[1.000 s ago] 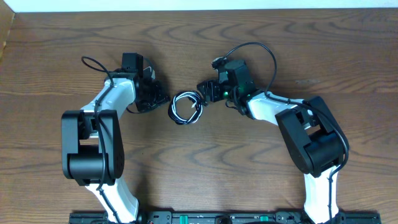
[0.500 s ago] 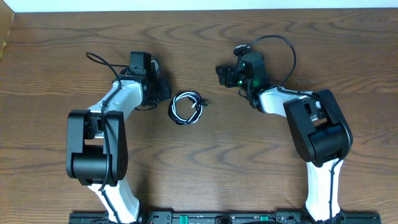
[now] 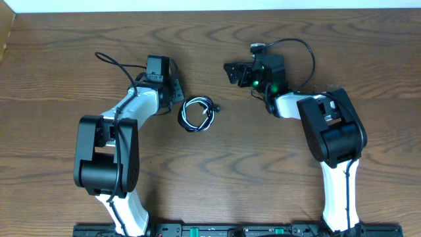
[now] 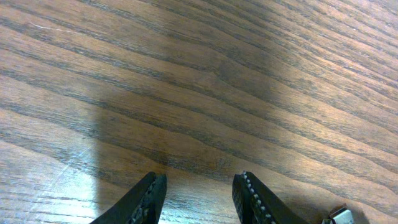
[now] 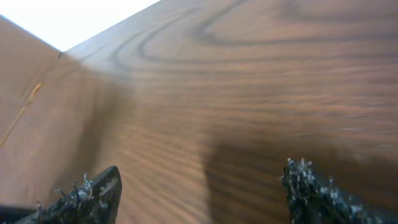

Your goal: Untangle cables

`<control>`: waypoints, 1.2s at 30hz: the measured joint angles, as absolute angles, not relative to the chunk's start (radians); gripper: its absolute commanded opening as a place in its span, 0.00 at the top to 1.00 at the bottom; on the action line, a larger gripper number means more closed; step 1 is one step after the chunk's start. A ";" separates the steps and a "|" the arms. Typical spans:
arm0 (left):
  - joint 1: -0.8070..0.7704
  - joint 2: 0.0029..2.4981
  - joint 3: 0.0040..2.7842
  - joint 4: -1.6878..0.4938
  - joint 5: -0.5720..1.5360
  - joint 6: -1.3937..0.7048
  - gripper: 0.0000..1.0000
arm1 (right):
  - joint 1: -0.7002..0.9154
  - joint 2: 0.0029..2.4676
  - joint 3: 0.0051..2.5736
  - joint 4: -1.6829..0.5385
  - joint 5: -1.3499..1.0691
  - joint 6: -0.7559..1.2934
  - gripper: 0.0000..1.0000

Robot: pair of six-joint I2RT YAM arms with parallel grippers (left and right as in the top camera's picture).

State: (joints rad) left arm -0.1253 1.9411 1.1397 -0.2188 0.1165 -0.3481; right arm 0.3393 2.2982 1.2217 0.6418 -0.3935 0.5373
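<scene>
Coiled black and white cables point(image 3: 197, 113) lie at frame centre on the desk point(image 3: 217, 171), between the left gripper point(image 3: 176, 91), narrowly parted and empty, and the right gripper point(image 3: 230, 70), wide and empty.

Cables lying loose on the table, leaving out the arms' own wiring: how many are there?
2. A black cable and a white cable lie coiled together near the middle of the table. The overlaps may hide more.
</scene>
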 measured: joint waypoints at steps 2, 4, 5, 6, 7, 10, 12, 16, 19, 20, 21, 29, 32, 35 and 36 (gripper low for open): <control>-0.126 1.941 1.140 -0.222 0.113 -0.356 0.60 | 0.348 2.298 1.245 0.592 -0.426 0.530 0.21; -0.132 1.941 1.140 -0.232 0.105 -0.379 0.59 | 0.371 2.299 1.267 0.538 -0.458 0.509 0.26; -0.134 1.941 1.140 -0.237 0.101 -0.386 0.60 | 0.379 2.299 1.270 0.529 -0.461 0.496 0.29; -0.138 1.941 1.141 -0.243 0.097 -0.393 0.59 | 0.393 2.299 1.275 0.513 -0.464 0.484 0.32; -0.141 1.941 1.142 -0.247 0.094 -0.397 0.60 | 0.404 2.299 1.277 0.501 -0.462 0.476 0.33; -0.157 1.941 1.143 -0.254 0.083 -0.403 0.60 | 0.428 2.299 1.280 0.487 -0.454 0.456 0.32; -0.167 1.941 1.143 -0.253 0.077 -0.408 0.59 | 0.439 2.299 1.282 0.484 -0.448 0.450 0.32; -0.176 1.945 1.143 -0.240 0.072 -0.416 0.60 | 0.450 2.298 1.287 0.467 -0.442 0.420 0.31; -0.177 1.945 1.143 -0.236 0.073 -0.419 0.60 | 0.474 2.297 1.293 0.448 -0.426 0.360 0.30; -0.177 1.945 1.143 -0.236 0.074 -0.419 0.60 | 0.488 2.297 1.295 0.441 -0.413 0.337 0.31; -0.177 1.945 1.143 -0.235 0.076 -0.419 0.62 | 0.505 2.296 1.296 0.434 -0.397 0.313 0.34; -0.177 1.952 1.145 -0.231 0.110 -0.422 0.92 | 0.599 2.296 1.298 0.405 -0.235 0.224 0.99; -0.174 1.941 1.148 -0.286 0.138 -0.421 0.92 | 0.594 2.296 1.295 0.404 -0.221 0.218 0.99; -0.170 1.904 1.141 -0.364 0.155 -0.422 0.92 | 0.586 2.296 1.295 0.402 -0.223 0.219 0.99; -0.166 1.878 1.139 -0.391 0.159 -0.421 0.92 | 0.583 2.296 1.295 0.402 -0.231 0.219 0.99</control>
